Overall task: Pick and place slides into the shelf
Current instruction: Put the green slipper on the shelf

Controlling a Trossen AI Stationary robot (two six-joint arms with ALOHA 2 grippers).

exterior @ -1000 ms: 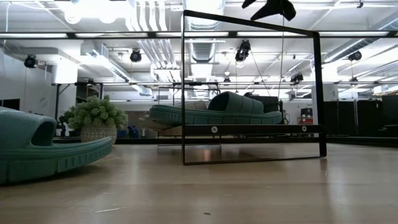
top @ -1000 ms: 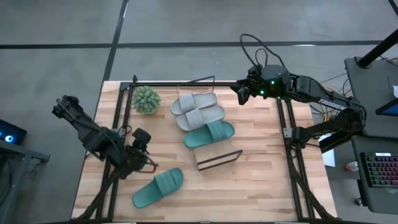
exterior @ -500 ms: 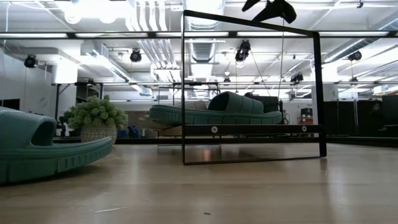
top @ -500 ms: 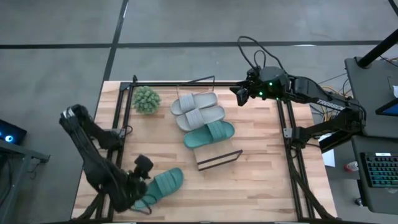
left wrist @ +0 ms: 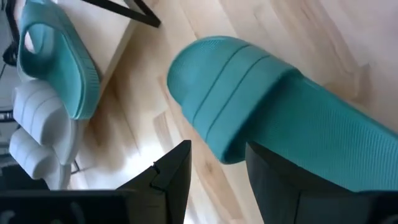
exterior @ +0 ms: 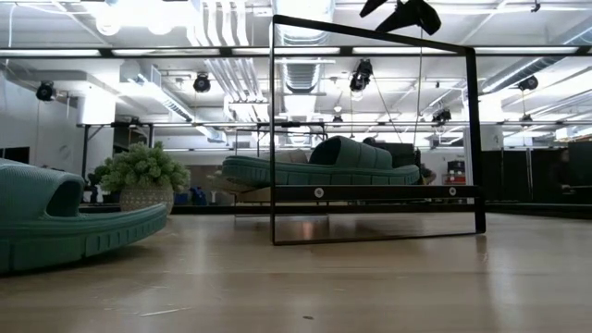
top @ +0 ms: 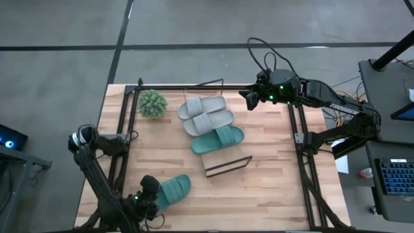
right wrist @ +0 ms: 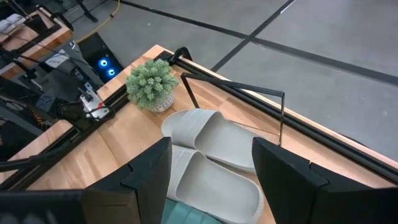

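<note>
One teal slide lies loose on the table near its front edge, sole down. My left gripper hovers low at its near-left end, open. In the left wrist view one of the fingers shows in front of the slide. A grey pair and a second teal slide lie side by side on the shelf. My right gripper waits open, high over the far right of the table, with nothing between its fingers. My left gripper comes slanting down from the table's near-left side at the loose teal slide's end. One finger shows over the slide's edge and the other stands beside it over bare wood. Whether either touches the slide, I cannot tell.
A small fuzzy green plant in a pot stands at the far left, next to the grey pair. The shelf's thin black wire frame rises above the board. Black rails run along the table's left and right sides.
My left gripper has swung toward the table's near edge and come down, tipping more steeply, from beside the left rail to the near-left end of the loose teal slide. The slides and my right arm have kept still.
</note>
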